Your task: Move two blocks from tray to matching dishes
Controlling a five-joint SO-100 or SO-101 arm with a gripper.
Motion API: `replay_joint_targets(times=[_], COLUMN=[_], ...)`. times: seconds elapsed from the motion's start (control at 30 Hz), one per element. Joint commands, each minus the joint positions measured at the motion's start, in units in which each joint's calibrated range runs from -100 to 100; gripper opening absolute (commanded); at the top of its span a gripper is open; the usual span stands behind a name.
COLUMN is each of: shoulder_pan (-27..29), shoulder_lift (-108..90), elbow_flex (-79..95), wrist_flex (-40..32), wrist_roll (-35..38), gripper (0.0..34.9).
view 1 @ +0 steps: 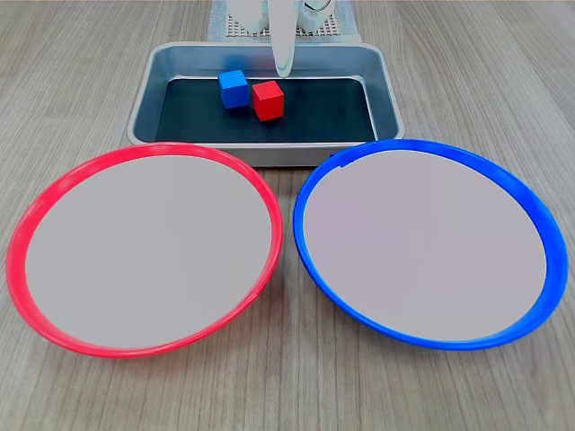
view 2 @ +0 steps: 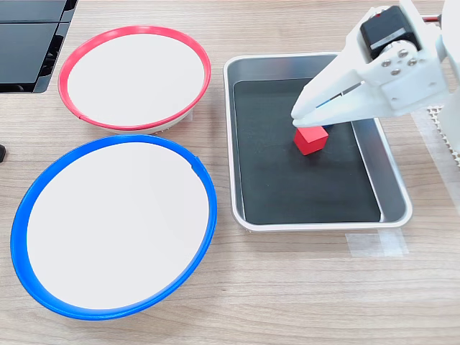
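Note:
The silver tray (view 1: pixel 142 103) (view 2: pixel 392 183) holds both blocks on its black bottom. In the first exterior view the blue block (view 1: pixel 233 89) sits just left of the red block (view 1: pixel 268 100), and the two almost touch. In the second exterior view only the red block (view 2: pixel 310 139) shows; the blue one is hidden behind the arm. My white gripper (view 1: pixel 285 68) (view 2: pixel 296 115) hangs over the tray just above the blocks, its jaws together and holding nothing. The red-rimmed dish (view 1: pixel 144 250) (view 2: pixel 134 75) and the blue-rimmed dish (view 1: pixel 427 242) (view 2: pixel 115 226) lie side by side in front of the tray, with nothing in them.
A black flat device (view 2: pixel 29 43) lies at the second exterior view's top left. The arm's white perforated base (view 2: pixel 440 133) (view 1: pixel 235 27) stands behind the tray. Clear tape (view 2: pixel 377 244) is stuck to the wooden table beside the tray.

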Motion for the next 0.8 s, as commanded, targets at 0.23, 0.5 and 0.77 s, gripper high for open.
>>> replay_joint_targets(times=[0.23, 0.5, 0.77], shoulder_pan=[-4.35, 9.58, 20.59], shoulder_lift=[3.41, 43.58, 67.21], elbow_flex=[-0.64, -39.14, -51.62], wrist_flex=[-1.71, 21.90, 26.19], wrist_roll=[2.69, 15.38, 27.01], gripper=[0.2, 0.2, 14.1])
